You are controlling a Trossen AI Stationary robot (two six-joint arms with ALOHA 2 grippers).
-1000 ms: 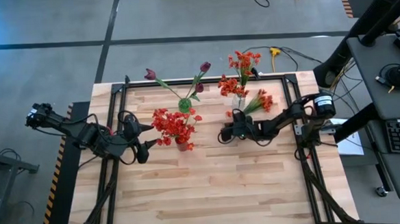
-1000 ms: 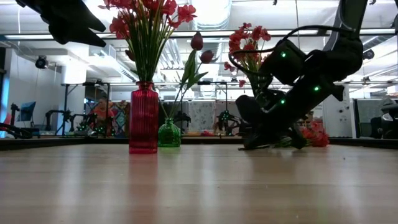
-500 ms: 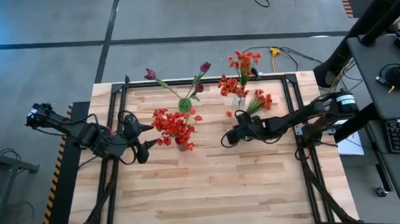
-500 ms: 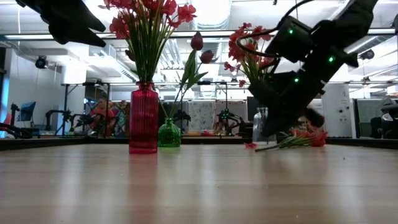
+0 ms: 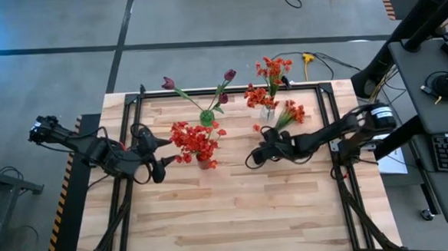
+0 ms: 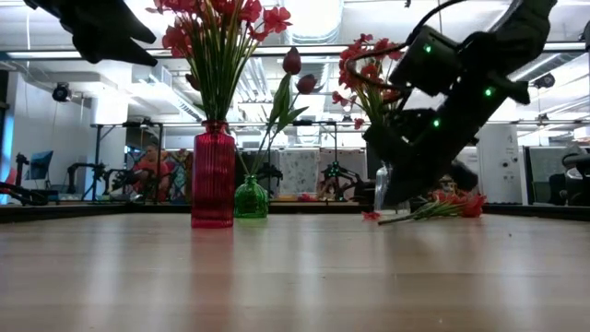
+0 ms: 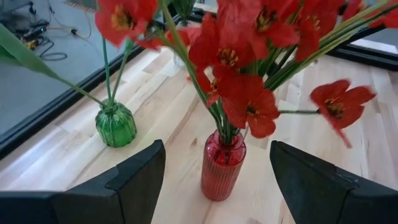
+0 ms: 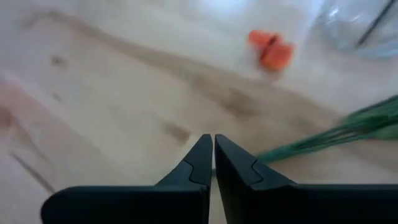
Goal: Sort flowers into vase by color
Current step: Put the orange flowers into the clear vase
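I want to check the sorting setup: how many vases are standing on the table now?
3. The red vase stands in front of the left gripper; the green vase is behind it; the clear vase is near the table's far edge, holding orange-red flowers.

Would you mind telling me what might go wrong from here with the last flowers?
1. The right gripper is shut and empty, and the orange stem lies flat on the table, so a pickup may miss it.
2. The clear vase stands right beside that stem; the arm could tip it.
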